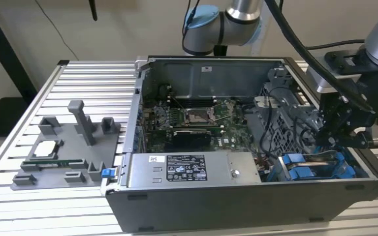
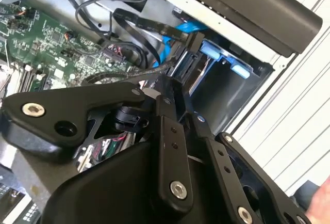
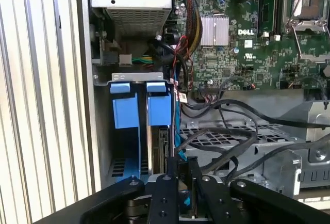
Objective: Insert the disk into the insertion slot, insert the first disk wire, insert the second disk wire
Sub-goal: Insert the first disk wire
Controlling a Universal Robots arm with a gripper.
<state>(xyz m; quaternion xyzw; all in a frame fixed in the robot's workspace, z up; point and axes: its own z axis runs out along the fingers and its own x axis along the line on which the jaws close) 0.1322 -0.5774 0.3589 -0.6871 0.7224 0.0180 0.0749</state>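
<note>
The disk [image 3: 158,109], in its bright blue carrier, sits inside the insertion slot [image 3: 154,76] of the grey drive cage at the case's front corner on the exterior view's right. A second blue-ended caddy [image 3: 124,111] stands in the bay beside it. My gripper [image 3: 180,178] hangs just over the disk's rear edge, its fingers close together on a black disk wire [image 2: 153,70] and its connector. A thin blue cable [image 2: 168,48] runs to a black plug [image 2: 195,41] at the disk. In the exterior view the gripper [image 1: 338,138] reaches down into the case above the blue carriers [image 1: 310,169].
The open computer case [image 1: 241,206] lies on a slatted aluminium table [image 1: 77,216]. Its power supply [image 1: 189,169], motherboard [image 1: 196,118] and loose black cables [image 3: 227,136] crowd around the cage. A grey fixture [image 1: 64,147] with small parts stands on the exterior view's left.
</note>
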